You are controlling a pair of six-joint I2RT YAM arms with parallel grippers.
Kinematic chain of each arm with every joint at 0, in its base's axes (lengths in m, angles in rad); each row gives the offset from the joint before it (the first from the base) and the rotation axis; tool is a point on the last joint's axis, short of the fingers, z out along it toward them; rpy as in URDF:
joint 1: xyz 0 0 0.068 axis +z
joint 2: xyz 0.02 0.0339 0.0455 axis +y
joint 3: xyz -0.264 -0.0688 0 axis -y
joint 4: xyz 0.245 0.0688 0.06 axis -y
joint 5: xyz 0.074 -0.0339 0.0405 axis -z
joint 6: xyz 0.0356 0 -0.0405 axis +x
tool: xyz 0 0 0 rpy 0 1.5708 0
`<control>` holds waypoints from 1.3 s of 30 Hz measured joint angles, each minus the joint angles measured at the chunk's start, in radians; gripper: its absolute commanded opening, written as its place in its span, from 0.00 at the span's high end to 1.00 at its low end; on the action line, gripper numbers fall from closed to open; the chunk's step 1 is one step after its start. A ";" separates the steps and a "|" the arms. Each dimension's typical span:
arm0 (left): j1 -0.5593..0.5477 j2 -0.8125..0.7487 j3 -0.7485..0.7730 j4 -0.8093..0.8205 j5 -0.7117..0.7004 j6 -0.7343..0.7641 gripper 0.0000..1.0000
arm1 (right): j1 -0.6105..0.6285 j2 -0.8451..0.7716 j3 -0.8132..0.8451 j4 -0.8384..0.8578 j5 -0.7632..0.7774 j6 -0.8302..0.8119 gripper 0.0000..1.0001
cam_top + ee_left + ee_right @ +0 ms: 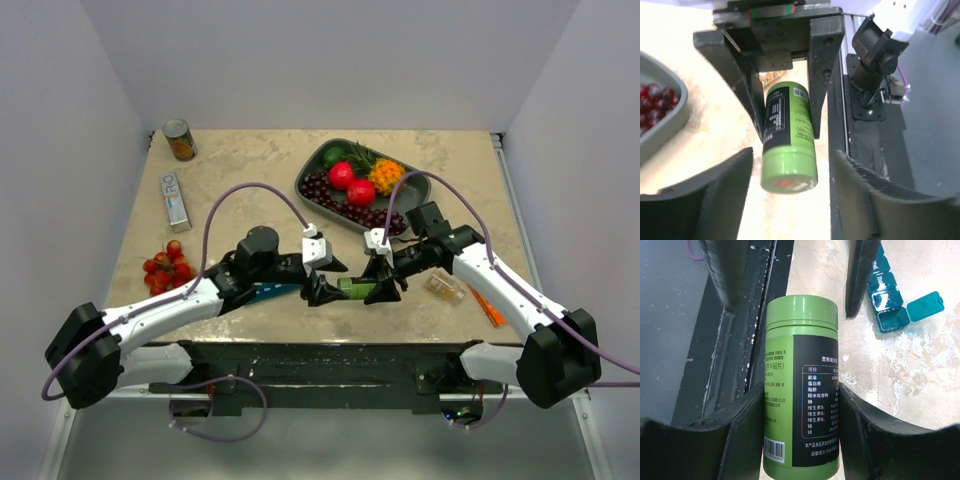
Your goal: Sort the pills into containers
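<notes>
A green pill bottle point(801, 390) with a black label lies level above the table's near edge, and my right gripper point(801, 410) is shut on its body. Its green cap point(790, 172) points at my left gripper point(792, 155), whose fingers stand on either side of the cap with a bright gap showing on each side. In the top view the left gripper point(325, 290) and right gripper point(383, 290) meet at the bottle point(355, 287). The containers, a teal strip point(887, 295), lie on the table with one lid point(925, 305) flipped open; the strip point(270, 292) sits under my left arm. No loose pills show.
A dark grey tray point(312, 175) of fruit stands at the back middle, its rim point(670, 115) behind my left gripper. A can point(180, 140), a flat box point(176, 198) and cherry tomatoes point(168, 268) lie on the left. A clear packet point(445, 285) and an orange item point(487, 305) lie on the right.
</notes>
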 measured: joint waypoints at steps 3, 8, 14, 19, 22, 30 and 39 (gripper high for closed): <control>0.000 -0.068 -0.046 0.007 -0.037 -0.029 0.14 | 0.000 0.000 0.000 0.001 0.000 0.002 1.00; 0.000 -0.181 -0.111 0.037 -0.078 -0.033 0.09 | 0.000 0.000 0.000 0.002 -0.002 0.005 1.00; 0.000 -0.146 -0.152 0.051 -0.090 -0.034 0.01 | 0.000 0.000 0.000 0.002 -0.009 0.008 1.00; 0.000 -0.084 -0.158 0.066 -0.100 -0.036 0.02 | 0.000 0.000 0.000 0.001 -0.024 0.008 1.00; 0.000 -0.061 -0.158 0.088 -0.107 -0.036 0.04 | 0.000 0.000 0.000 0.002 -0.026 0.008 1.00; 0.000 0.003 -0.155 0.162 -0.088 -0.071 0.26 | 0.000 0.000 0.000 0.002 -0.026 0.008 1.00; 0.001 0.021 -0.145 0.171 -0.053 -0.136 1.00 | -0.002 0.000 0.000 0.010 -0.025 0.017 0.85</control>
